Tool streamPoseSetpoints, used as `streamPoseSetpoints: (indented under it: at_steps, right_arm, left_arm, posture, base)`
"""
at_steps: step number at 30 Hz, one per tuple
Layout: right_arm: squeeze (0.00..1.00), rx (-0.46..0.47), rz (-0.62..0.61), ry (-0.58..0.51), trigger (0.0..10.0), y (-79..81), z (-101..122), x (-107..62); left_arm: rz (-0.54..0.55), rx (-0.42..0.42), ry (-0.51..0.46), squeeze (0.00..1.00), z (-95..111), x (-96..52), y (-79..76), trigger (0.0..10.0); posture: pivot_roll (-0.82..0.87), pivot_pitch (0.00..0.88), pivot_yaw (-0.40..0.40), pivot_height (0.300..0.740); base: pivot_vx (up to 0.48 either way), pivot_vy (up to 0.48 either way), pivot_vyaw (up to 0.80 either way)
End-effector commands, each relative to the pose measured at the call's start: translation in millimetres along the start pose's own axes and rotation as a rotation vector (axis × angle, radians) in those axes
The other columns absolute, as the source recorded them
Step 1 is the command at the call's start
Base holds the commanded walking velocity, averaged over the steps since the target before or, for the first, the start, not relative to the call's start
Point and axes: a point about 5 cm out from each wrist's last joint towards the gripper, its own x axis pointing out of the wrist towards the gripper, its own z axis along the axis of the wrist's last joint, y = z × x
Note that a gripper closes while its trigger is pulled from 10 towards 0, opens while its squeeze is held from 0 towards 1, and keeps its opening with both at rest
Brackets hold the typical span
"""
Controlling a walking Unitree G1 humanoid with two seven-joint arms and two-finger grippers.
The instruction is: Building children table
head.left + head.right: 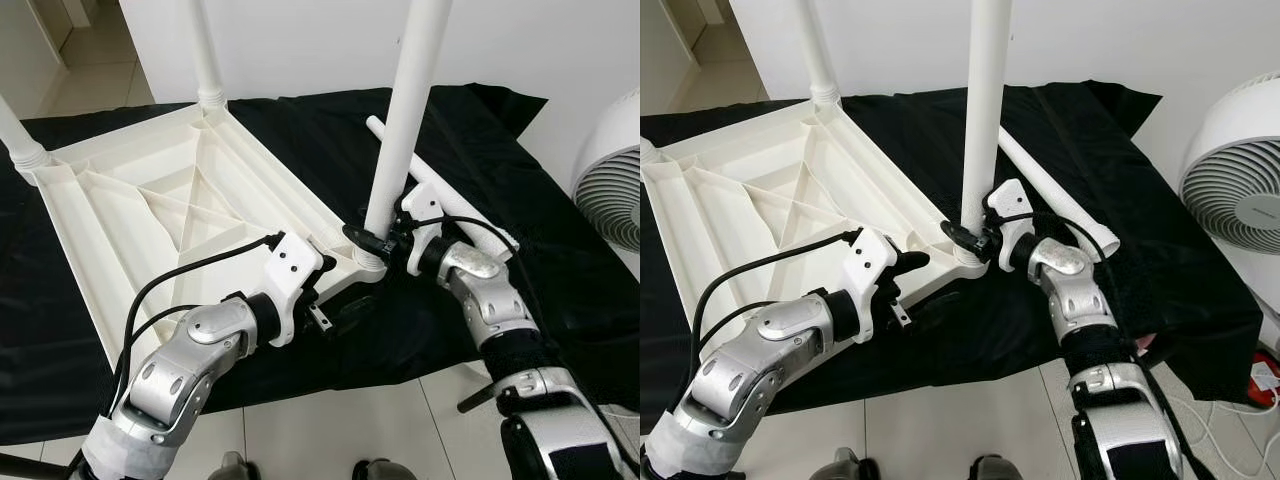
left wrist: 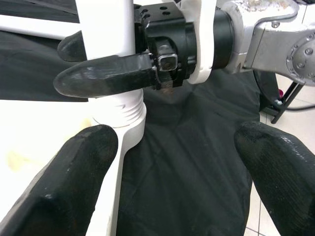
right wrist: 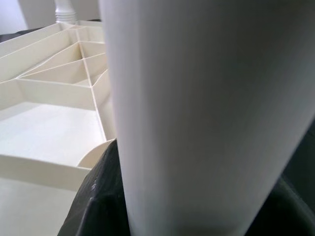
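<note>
The white plastic tabletop (image 1: pixel 150 200) lies upside down on a black cloth (image 1: pixel 300 130), ribs facing up. Two white legs stand in its far corners (image 1: pixel 205 50) (image 1: pixel 15 135). A third leg (image 1: pixel 405 120) stands upright in the near right corner socket (image 1: pixel 372 262). My right gripper (image 1: pixel 370 238) is shut on this leg just above its threaded base; the leg (image 3: pixel 206 113) looms close in the right wrist view. My left gripper (image 1: pixel 335 300) is open beside that corner, one finger (image 2: pixel 74 182) over the tabletop's edge and the other (image 2: pixel 275 167) over the cloth. Another leg (image 1: pixel 450 200) lies loose on the cloth behind the right arm.
A white floor fan (image 1: pixel 1240 200) stands close on the right, beside the cloth. The cloth's front edge runs just before my arms, with pale floor tiles (image 1: pixel 330 430) below it. A white wall (image 1: pixel 300 40) rises behind the tabletop.
</note>
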Motion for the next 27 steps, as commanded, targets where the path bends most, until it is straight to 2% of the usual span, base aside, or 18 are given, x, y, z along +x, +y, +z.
streamPoseSetpoints:
  at_steps: [1,5,6,8,9,13,15,18,25,26,27]
  right_arm:
    - [0.00,0.050,-0.051,0.080,10.0,8.1,-19.7,-2.5]
    - [0.00,0.128,-0.194,0.069,10.0,19.3,-19.7,-1.7]
    - [0.00,0.128,-0.194,0.069,10.0,19.3,-19.7,-1.7]
    - [0.00,0.176,-0.280,0.064,10.0,29.6,-19.7,-2.6]
    - [0.00,0.176,-0.280,0.064,10.0,29.6,-19.7,-2.6]
    - [0.00,0.185,-0.552,0.086,10.0,41.0,-21.1,-8.8]
    - [0.00,0.191,-0.588,0.089,10.0,42.1,-21.4,-9.8]
    - [0.00,0.225,-0.714,0.083,10.0,45.6,-19.0,-11.4]
    - [0.00,0.242,-0.710,0.041,10.0,50.3,-8.3,-7.9]
    - [1.00,0.249,-0.701,0.028,10.0,49.4,-6.2,-8.8]
    - [1.00,0.251,-0.697,0.019,10.0,49.1,-3.5,-9.4]
  left_arm:
    - [-0.010,0.002,0.011,0.00,-1.2,-0.6,-2.8,10.0]
    - [-0.014,0.001,0.013,0.00,-1.9,-1.2,-3.8,10.0]
    - [-0.014,0.001,0.013,0.00,-1.9,-1.2,-3.8,10.0]
    - [-0.016,0.001,0.016,0.00,-2.9,-1.6,-4.3,10.0]
    - [-0.016,0.001,0.016,0.00,-2.9,-1.6,-4.3,10.0]
    - [-0.019,0.003,0.021,0.00,-3.7,-2.4,-5.2,10.0]
    - [-0.019,0.004,0.022,0.00,-3.8,-2.4,-5.3,10.0]
    - [-0.007,0.006,0.021,0.00,-3.6,-3.2,-5.0,10.0]
    - [0.003,0.000,0.019,0.00,-3.7,-5.2,-5.6,10.0]
    - [0.002,-0.001,0.021,0.00,-4.2,-5.5,-6.1,10.0]
    - [0.002,-0.001,0.023,0.00,-4.4,-5.7,-6.0,10.0]
  posture:
    - [-0.06,0.079,0.029,0.740]
    - [-0.05,0.074,0.030,0.740]
    - [-0.05,0.074,0.030,0.740]
    - [-0.05,0.071,0.030,0.740]
    - [-0.05,0.071,0.030,0.740]
    - [-0.03,0.061,0.022,0.740]
    - [-0.03,0.061,0.022,0.740]
    - [-0.02,0.055,0.009,0.740]
    - [-0.01,0.057,0.008,0.740]
    - [-0.02,0.061,0.005,0.740]
    - [-0.02,0.070,0.007,0.740]
  base:
    - [0.000,0.000,0.00]
    - [0.000,0.000,0.00]
    - [0.000,0.000,0.00]
    - [0.000,0.000,0.00]
    - [0.000,0.000,0.00]
    - [0.000,0.000,0.00]
    - [0.000,0.000,0.00]
    - [0.000,0.000,0.00]
    - [0.000,0.000,0.00]
    - [0.000,0.000,0.00]
    - [0.000,0.000,0.00]
